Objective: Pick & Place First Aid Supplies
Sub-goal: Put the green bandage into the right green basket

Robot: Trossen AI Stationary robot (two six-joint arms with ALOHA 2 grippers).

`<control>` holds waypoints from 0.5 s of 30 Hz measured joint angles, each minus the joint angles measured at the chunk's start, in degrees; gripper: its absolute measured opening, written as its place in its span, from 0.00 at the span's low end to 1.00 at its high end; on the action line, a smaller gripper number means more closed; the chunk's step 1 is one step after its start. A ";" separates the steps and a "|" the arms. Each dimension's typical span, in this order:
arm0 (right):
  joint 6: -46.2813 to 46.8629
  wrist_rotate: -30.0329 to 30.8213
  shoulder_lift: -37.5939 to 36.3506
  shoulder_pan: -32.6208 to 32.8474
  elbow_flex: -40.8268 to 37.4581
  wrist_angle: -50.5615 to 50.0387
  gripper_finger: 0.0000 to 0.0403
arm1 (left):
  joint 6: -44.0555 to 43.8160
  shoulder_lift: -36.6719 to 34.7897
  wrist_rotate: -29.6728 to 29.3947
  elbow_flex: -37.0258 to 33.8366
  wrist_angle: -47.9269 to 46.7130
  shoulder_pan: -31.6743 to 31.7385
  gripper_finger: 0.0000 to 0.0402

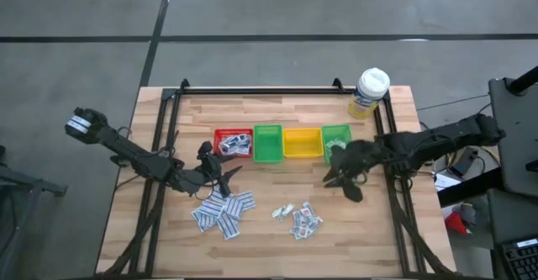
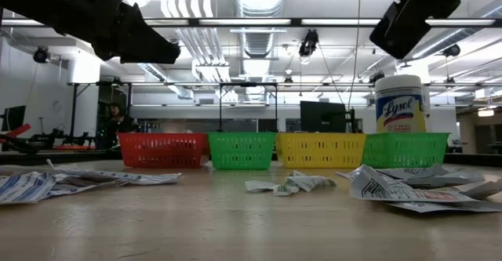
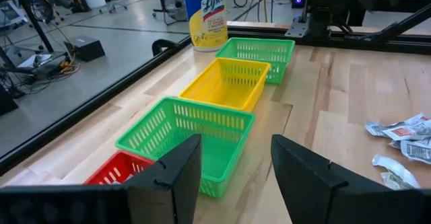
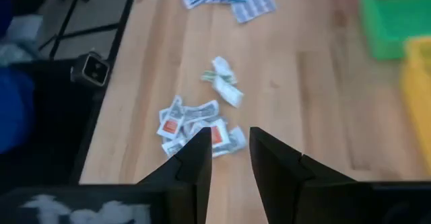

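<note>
Left gripper (image 1: 225,172) hangs with fingers spread, empty, just in front of the red plastic bin (image 1: 233,142). Right gripper (image 1: 343,179) hovers near the rightmost green bin (image 1: 336,134), fingers parted, nothing between them. The small white paper packets (image 1: 223,212) lie scattered on the wooden table (image 1: 277,250), below both.
</note>
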 joint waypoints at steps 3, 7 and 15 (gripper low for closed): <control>-0.99 0.00 4.53 1.99 -0.01 3.22 0.23 | 0.00 0.01 0.00 0.00 0.00 0.00 0.45; -3.81 0.02 12.20 3.17 2.53 3.25 0.21 | 0.00 0.00 0.00 0.00 0.00 0.02 0.45; -10.57 0.07 26.29 3.39 11.40 2.26 0.17 | 0.00 0.00 0.00 -0.39 -0.11 0.02 0.45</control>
